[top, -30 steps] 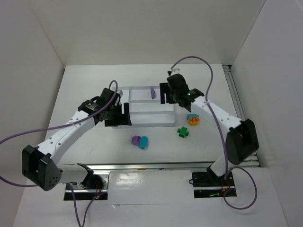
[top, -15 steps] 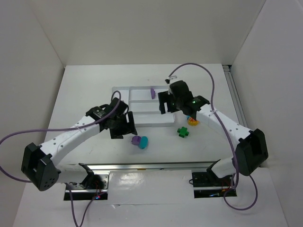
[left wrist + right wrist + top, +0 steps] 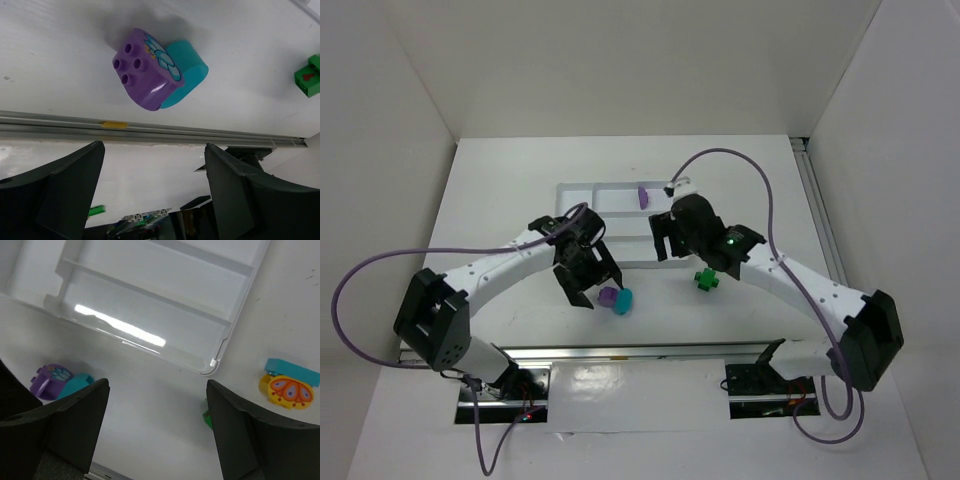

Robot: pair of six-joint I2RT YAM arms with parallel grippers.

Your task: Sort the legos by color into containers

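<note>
Pickup of the purple lego looked like the step in hand. The left gripper hung with its jaws spread wide and nothing between them. The purple lego lay just ahead of its fingertips, roughly centred on the gap, so a short advance would put a finger down either side. Its studs were turned toward the wrist camera, and it touched a cyan lego on the side of the finger at the right of the wrist view. That contact probably explained the wide opening, since a narrow one risked knocking the pair apart or catching both colours at once. A green lego sat well off beyond that same finger, out of the way.

The right gripper was likewise spread and empty, held above the table with the near corner of the tray ahead of its fingertips. I judged it still moving, clear of the left arm's path yet close to its own pieces. A yellow-and-red lego lay against a teal brick outside the finger at the right of its view. Another purple piece rested in the tray's far compartment, beyond both grippers, which suggested where the purple lego belonged.
</note>
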